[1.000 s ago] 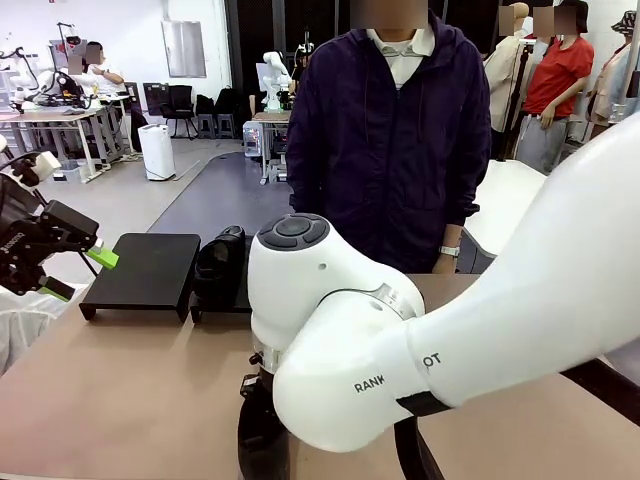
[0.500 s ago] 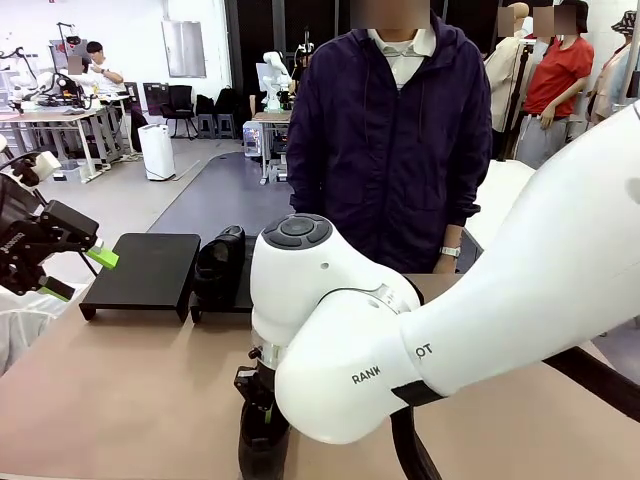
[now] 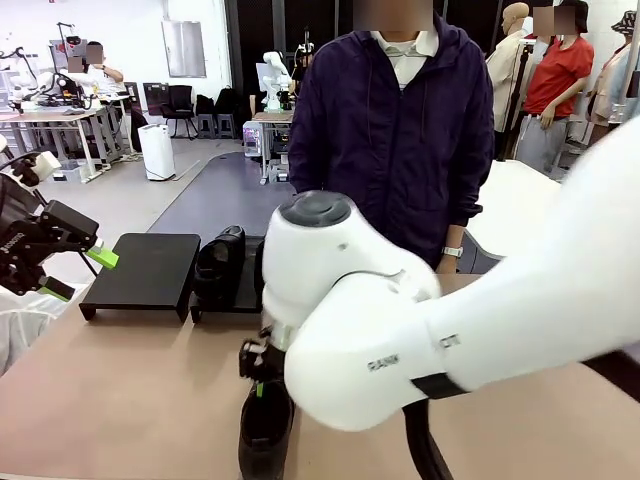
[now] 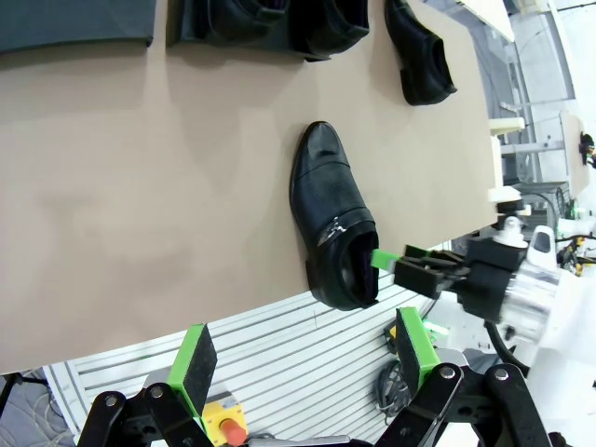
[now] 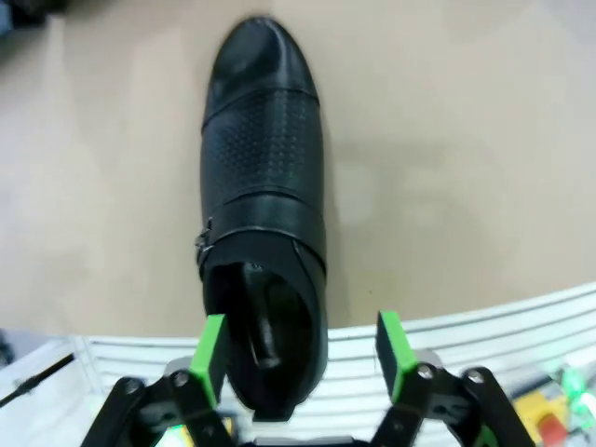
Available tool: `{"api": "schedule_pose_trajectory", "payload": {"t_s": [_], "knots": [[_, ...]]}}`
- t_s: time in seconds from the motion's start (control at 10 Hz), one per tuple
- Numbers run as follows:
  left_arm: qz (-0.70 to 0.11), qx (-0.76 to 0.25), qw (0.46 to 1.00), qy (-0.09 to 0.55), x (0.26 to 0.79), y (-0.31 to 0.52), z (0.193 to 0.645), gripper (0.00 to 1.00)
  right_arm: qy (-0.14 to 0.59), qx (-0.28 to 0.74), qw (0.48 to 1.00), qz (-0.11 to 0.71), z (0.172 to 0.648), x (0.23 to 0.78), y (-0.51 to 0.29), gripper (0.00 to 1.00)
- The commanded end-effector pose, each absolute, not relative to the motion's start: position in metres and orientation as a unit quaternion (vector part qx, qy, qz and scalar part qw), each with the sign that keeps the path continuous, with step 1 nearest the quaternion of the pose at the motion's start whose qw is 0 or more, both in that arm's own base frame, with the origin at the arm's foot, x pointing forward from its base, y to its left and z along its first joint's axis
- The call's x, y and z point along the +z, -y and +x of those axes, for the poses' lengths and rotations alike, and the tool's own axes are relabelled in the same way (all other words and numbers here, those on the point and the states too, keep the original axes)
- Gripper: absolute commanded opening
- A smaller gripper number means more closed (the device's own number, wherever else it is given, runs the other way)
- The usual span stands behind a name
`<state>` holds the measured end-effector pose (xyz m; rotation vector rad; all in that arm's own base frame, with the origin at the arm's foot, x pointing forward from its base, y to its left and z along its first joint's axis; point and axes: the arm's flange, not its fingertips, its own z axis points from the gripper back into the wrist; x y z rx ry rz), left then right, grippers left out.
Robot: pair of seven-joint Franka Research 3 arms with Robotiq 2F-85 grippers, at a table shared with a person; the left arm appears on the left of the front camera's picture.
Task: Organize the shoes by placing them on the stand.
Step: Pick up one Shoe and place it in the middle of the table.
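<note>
One glossy black shoe [image 5: 265, 186] lies on the tan table at its near edge, toe pointing away; it also shows as the shoe [image 3: 265, 435] and the shoe [image 4: 333, 223]. My right gripper [image 5: 302, 358] stands open just behind and above its heel, green pads on either side of the heel. Two shoes [image 4: 279, 19] sit on the right stand tray, one being the shoe [image 3: 220, 262]. Another shoe [image 4: 419, 60] lies loose on the table. The left stand tray [image 3: 145, 270] is bare. My left gripper [image 3: 75, 270] hovers open at the far left, holding nothing.
A person in a dark jacket [image 3: 400, 130] stands at the far side of the table, hands low. My right arm's big white elbow [image 3: 400, 330] blocks much of the table's middle and right in the front view. Bare tabletop [image 4: 140, 168] spreads between the trays and the near edge.
My right gripper has opened and let go of the near shoe, which stays on the table. The right arm's elbow has shifted up and to the right. The left arm has not moved.
</note>
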<state>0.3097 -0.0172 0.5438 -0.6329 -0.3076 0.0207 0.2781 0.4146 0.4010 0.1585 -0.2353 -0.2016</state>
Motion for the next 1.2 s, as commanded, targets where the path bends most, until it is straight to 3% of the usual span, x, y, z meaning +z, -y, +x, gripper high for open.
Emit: {"api": "schedule_pose_trajectory", "payload": {"t_s": [0.0,0.2,0.5,0.7,0.9,1.0,1.1], "knots": [[-0.320,0.001,0.935,0.153,0.541,0.016,0.309,1.00,0.117,-0.078,0.984,0.106,0.258,0.445,-0.355,1.00],[-0.320,0.001,0.935,0.153,0.541,0.016,0.309,1.00,0.094,-0.010,0.984,0.152,0.263,0.485,-0.254,1.00],[-0.320,0.001,0.935,0.153,0.541,0.016,0.309,1.00,0.097,0.015,0.986,0.136,0.275,0.487,-0.112,1.00],[-0.320,0.001,0.935,0.153,0.541,0.016,0.309,1.00,0.103,0.030,0.985,0.138,0.272,0.475,-0.071,1.00],[-0.320,0.001,0.935,0.153,0.541,0.016,0.309,1.00,0.128,-0.024,0.973,0.192,0.273,0.468,-0.055,1.00],[-0.320,0.001,0.935,0.153,0.541,0.016,0.309,1.00,0.098,0.013,0.984,0.149,0.289,0.504,-0.060,1.00],[-0.320,0.001,0.935,0.153,0.541,0.016,0.309,1.00,0.098,0.013,0.984,0.149,0.289,0.504,-0.060,1.00]]}}
